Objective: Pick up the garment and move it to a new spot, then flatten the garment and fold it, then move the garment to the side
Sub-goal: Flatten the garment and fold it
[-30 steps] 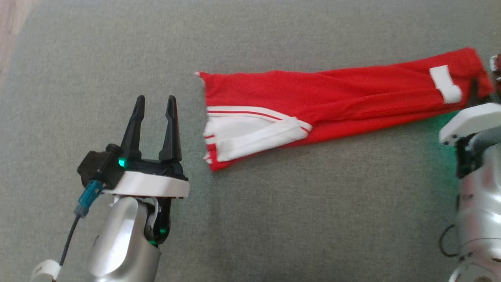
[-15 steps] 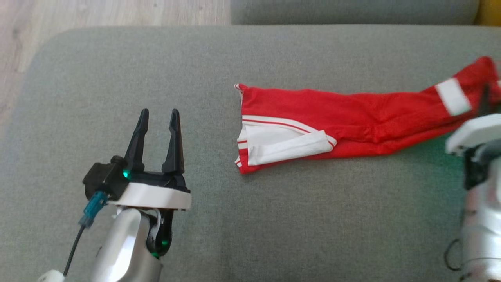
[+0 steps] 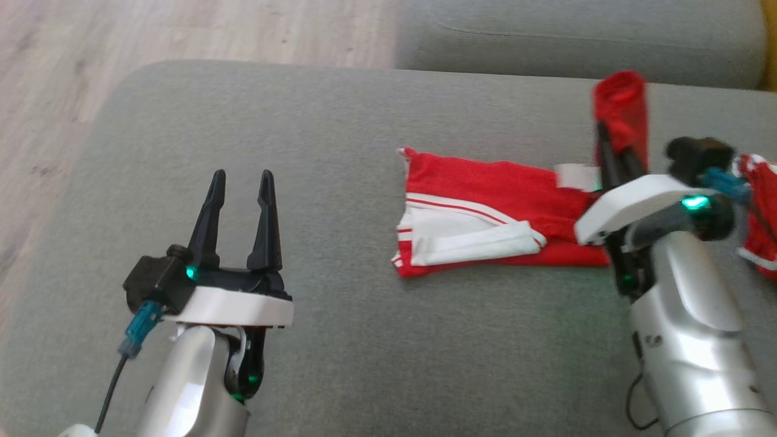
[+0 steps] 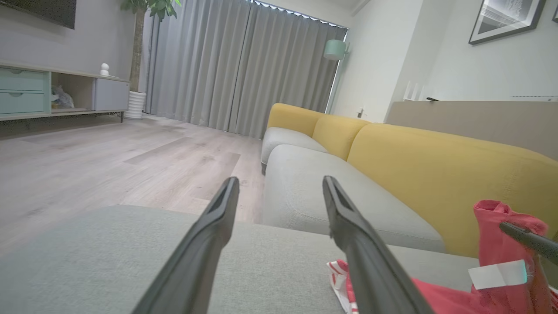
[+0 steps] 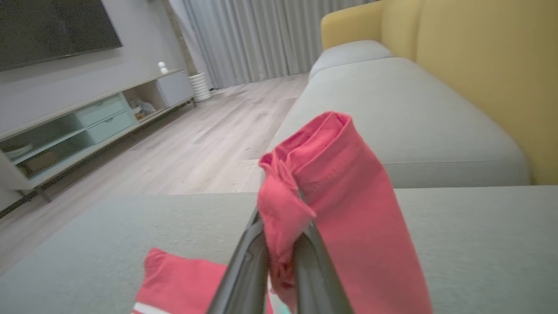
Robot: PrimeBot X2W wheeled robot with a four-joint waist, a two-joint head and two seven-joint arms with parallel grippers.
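The red garment [image 3: 485, 200] with white stripes lies on the grey cushion [image 3: 303, 121], its white-trimmed end toward the left. My right gripper [image 3: 610, 142] is shut on the garment's other end, which stands raised as a red tube above the flat part. In the right wrist view the pinched cloth [image 5: 344, 187] drapes over my right gripper [image 5: 281, 226], with the flat part [image 5: 183, 279] below. My left gripper [image 3: 241, 176] hovers open, holding nothing, well to the left of the garment. The left wrist view shows the open left gripper [image 4: 280, 181] and the lifted end [image 4: 492, 226] at the right.
More red and white fabric [image 3: 759, 230] shows at the right edge behind my right wrist. Wood floor [image 3: 182, 30] lies past the cushion's far-left rounded corner. Another grey seat [image 3: 576, 36] sits beyond, backed by yellow cushions [image 4: 436, 165].
The head camera has shifted. My right gripper has raised the garment's right end and carried it left over the flat part, so the garment lies shorter. My left gripper stays open and has risen a little.
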